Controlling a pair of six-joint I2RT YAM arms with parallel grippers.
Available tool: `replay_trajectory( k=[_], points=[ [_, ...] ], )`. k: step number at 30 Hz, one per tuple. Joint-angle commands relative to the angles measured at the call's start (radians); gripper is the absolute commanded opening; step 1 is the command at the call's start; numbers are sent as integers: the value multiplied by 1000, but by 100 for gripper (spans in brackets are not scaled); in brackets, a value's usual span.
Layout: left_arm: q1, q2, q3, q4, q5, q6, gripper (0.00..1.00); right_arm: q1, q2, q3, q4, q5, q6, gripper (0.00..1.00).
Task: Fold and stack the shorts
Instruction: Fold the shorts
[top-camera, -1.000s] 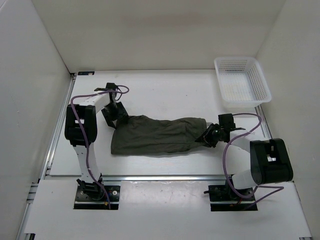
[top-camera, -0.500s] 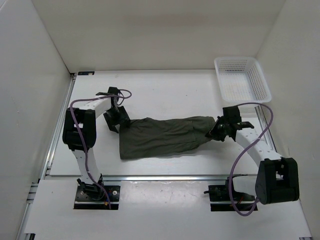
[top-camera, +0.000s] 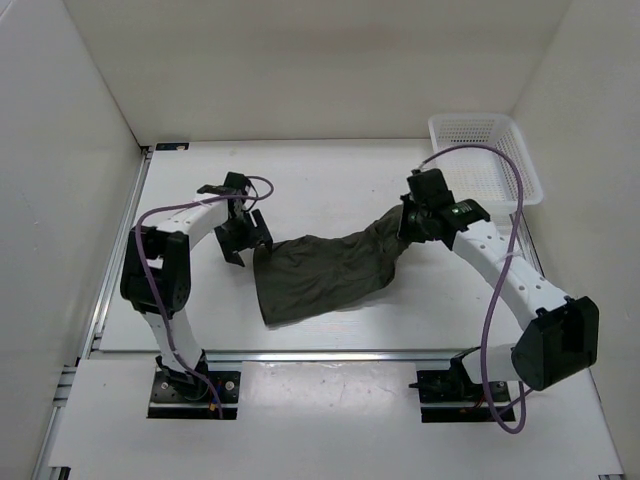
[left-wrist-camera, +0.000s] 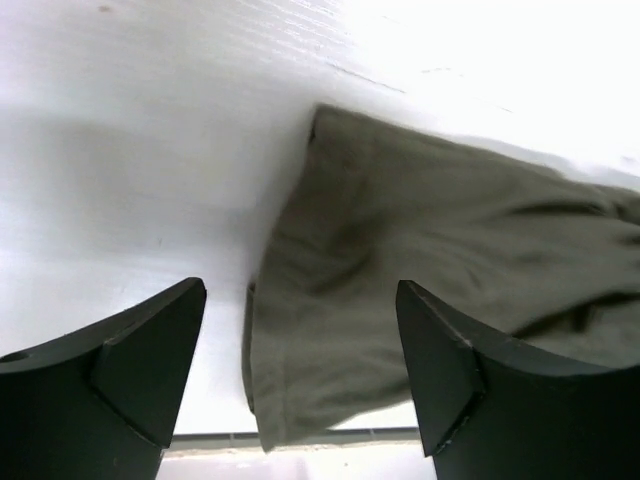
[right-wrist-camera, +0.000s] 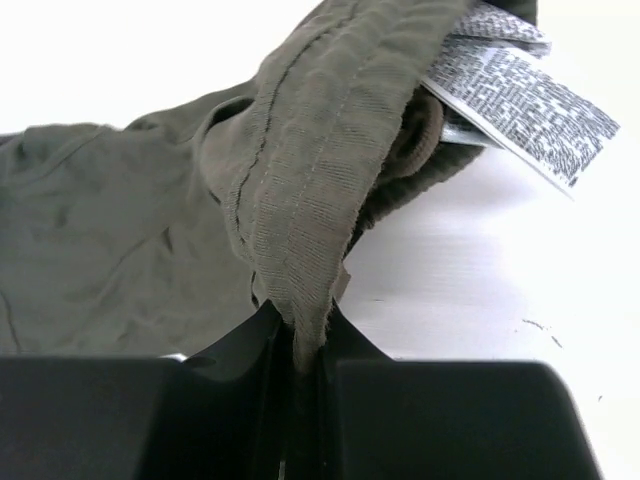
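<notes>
The dark olive-green shorts (top-camera: 325, 272) lie stretched across the middle of the white table, their right end lifted. My right gripper (top-camera: 412, 222) is shut on the gathered waistband (right-wrist-camera: 310, 200) and holds it up off the table; a white printed label (right-wrist-camera: 520, 95) hangs from it. My left gripper (top-camera: 247, 240) is open and empty, just left of the shorts' left corner. In the left wrist view the shorts (left-wrist-camera: 420, 270) lie flat on the table between and beyond my left gripper (left-wrist-camera: 300, 385), apart from both fingers.
A white mesh basket (top-camera: 484, 165) stands at the back right corner of the table, just behind the right arm. White walls enclose the table on the left, back and right. The table's near edge (top-camera: 330, 352) runs just below the shorts.
My right gripper has moved back with the waistband, lifting it. The shorts have been dragged right and turned. My left gripper has let go and now stands open.
</notes>
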Motion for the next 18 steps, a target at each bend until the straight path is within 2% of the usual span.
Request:
replay_trajectory(
  k=[1, 3, 4, 8, 14, 18],
  points=[
    [38, -123, 1, -27, 28, 20, 85, 63, 20, 89, -55, 102, -40, 0],
    [52, -149, -56, -27, 19, 20, 75, 112, 34, 117, -66, 145, -52, 0],
    [52, -158, -73, -27, 19, 20, 57, 129, 48, 138, -66, 157, -53, 0],
    [74, -169, -140, -4, 19, 0, 11, 189, 86, 193, -85, 194, -53, 0],
    [87, -109, -182, 51, 73, -9, 11, 240, 118, 233, -85, 203, -62, 0],
    [49, -60, -182, 71, 94, -9, 11, 295, 129, 278, -94, 213, -80, 0]
  ],
)
